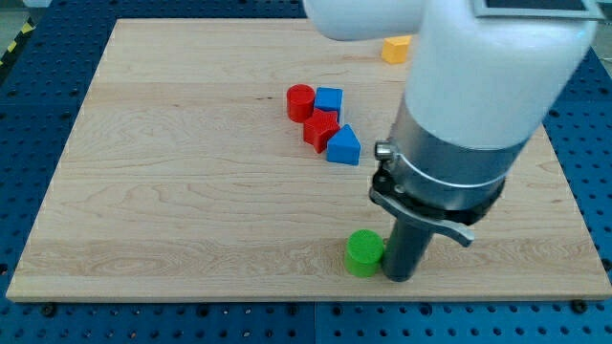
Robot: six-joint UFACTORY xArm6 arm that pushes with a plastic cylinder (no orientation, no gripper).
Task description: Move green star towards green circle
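The green circle sits near the board's bottom edge, a little right of centre. My tip rests on the board just to the right of it, nearly touching. No green star shows; the arm's body covers much of the view's right side and may hide it.
A red cylinder, a blue cube, a red block and a blue triangular block cluster near the board's middle. A yellow block lies at the top, partly behind the arm. The wooden board sits on a blue perforated table.
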